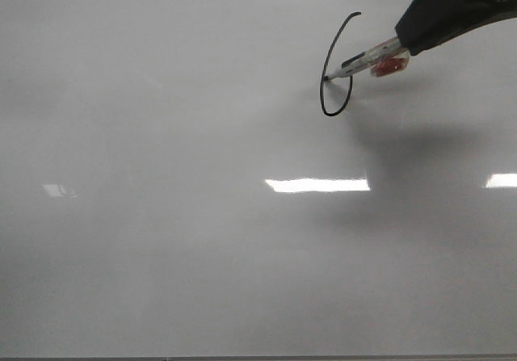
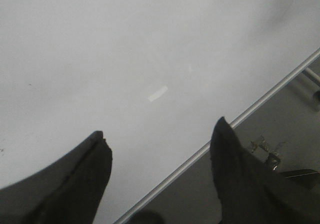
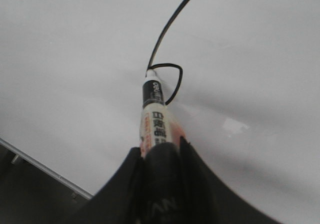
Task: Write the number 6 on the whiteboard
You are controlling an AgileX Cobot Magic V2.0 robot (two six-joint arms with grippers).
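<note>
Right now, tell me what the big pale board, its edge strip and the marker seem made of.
The large pale grey-white whiteboard: a smooth glossy coated panel, mirroring lamps as bright rectangles. Its thin silvery edge strip: probably metal, with a bright sheen. The white printed marker in the right gripper: likely plastic, smooth, black collar near the tip.

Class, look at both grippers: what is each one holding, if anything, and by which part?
The right gripper holds a marker by its rear barrel, tip on the whiteboard at the number 6. The left gripper is open, holding nothing.
</note>
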